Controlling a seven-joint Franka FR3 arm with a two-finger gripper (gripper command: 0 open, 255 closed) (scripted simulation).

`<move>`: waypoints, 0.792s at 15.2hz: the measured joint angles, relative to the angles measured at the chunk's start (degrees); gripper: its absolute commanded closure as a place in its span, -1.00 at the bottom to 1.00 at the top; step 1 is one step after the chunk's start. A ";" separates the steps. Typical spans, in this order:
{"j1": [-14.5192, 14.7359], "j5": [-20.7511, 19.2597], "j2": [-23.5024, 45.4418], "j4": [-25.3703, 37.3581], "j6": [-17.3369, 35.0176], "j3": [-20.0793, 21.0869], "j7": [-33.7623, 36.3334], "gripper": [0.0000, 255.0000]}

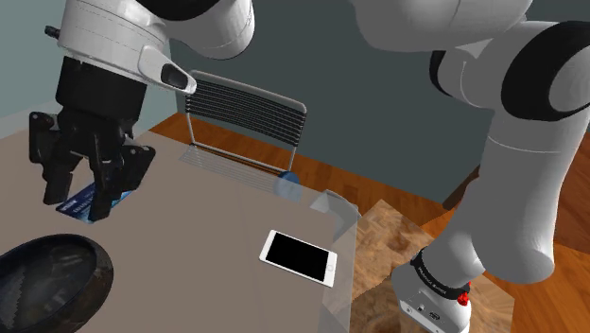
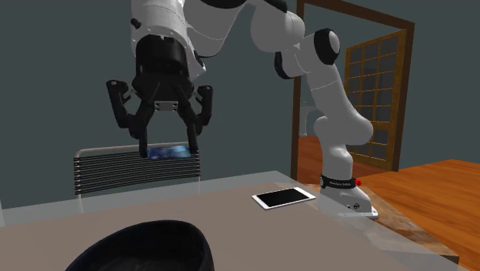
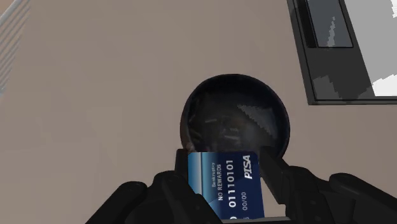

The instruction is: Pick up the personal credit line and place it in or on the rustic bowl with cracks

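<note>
Above the desk [image 2: 269,239] the hand [image 2: 168,151] hangs well off the surface, open air on all sides. Its 2 black fingers [image 3: 167,194] are clamped on the credit card [image 3: 226,181], which sits between the fingertips.

The card is a thin flat rectangle, blue with a lighter streak and white print reading "NO REWARDS", "01110101" and "PISA". The bowl [image 3: 280,118] is straight below the hand with a clear gap up to the card. It is round, dark and near black, with a thick rim and a glossy inside with mottled pale patches. Bare desk rings the bowl.

The desk is flat, matte and grey-tan. Its edge and 1 corner lie well apart from the hand, on the stand [image 1: 433,298] side. The phone [image 2: 284,198] lies flat near that edge, far from the hand; it is a white slab with rounded corners and a black screen.

1 chair [image 2: 131,171] stands behind the hand past the desk's far edge, its back a row of thin dark horizontal slats in a pale frame.
</note>
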 measured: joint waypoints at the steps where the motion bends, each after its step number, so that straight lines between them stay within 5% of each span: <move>1: 1.17 -0.70 1.03 1.44 0.11 0.06 1.25 1.00; 6: 10.10 -6.73 11.87 18.34 -2.92 -0.85 9.01 1.00; 12: 12.04 -7.65 14.53 18.87 -0.40 -1.20 9.55 1.00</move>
